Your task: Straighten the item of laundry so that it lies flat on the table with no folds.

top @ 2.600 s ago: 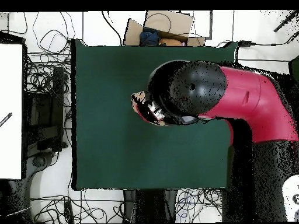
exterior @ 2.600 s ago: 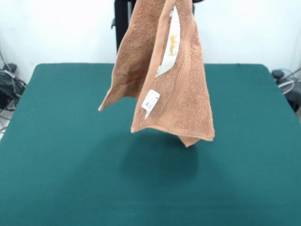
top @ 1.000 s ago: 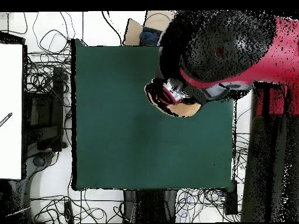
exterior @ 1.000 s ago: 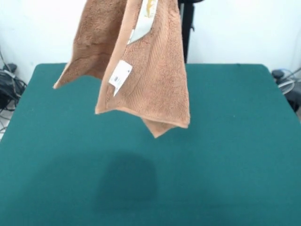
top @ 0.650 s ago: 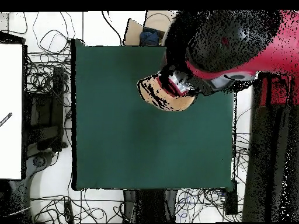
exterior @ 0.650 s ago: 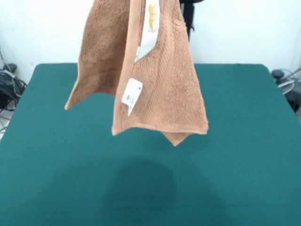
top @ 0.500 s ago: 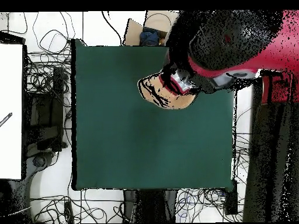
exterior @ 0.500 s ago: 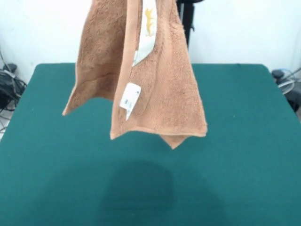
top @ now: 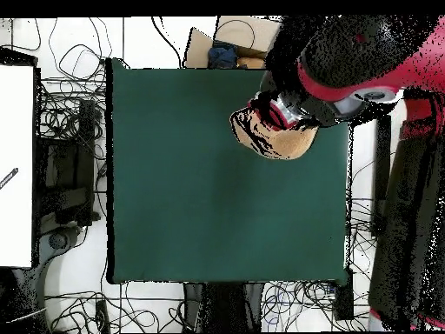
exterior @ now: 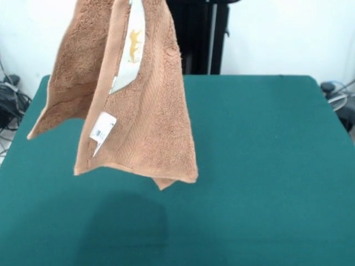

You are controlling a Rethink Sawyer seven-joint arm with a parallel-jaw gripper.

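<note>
The towel (exterior: 138,111) hangs in the air above the desk (exterior: 266,166), draped in long vertical folds, its upper part running off the top edge of the front view. Its lowest corner dangles clear of the green felt, and a soft dark shadow (exterior: 125,227) sits on the surface just below it. A small white tag (exterior: 102,127) shows near the lower edge, and a longer pale label with a yellow mark (exterior: 132,47) runs up along a fold. From overhead, the towel (top: 276,139) appears as a bunched tan patch tucked under the red and black arm (top: 365,52), over the part of the desk (top: 200,200) nearest that picture's top right corner. The hand (top: 282,115) sits right at the top of the bunch, where the cloth is held, its fingers closed on it. The desk itself is a broad dark green rectangle, far larger than the towel. Around it, the room is busy: tangled cables (top: 69,113) on the floor along the overhead view's left, a white board or panel (top: 17,165) at that picture's left edge, and a cardboard box (top: 235,43) beyond the top edge. In the front view, a plain white wall (exterior: 277,33) stands behind, with more cables (exterior: 11,97) at the left.
</note>
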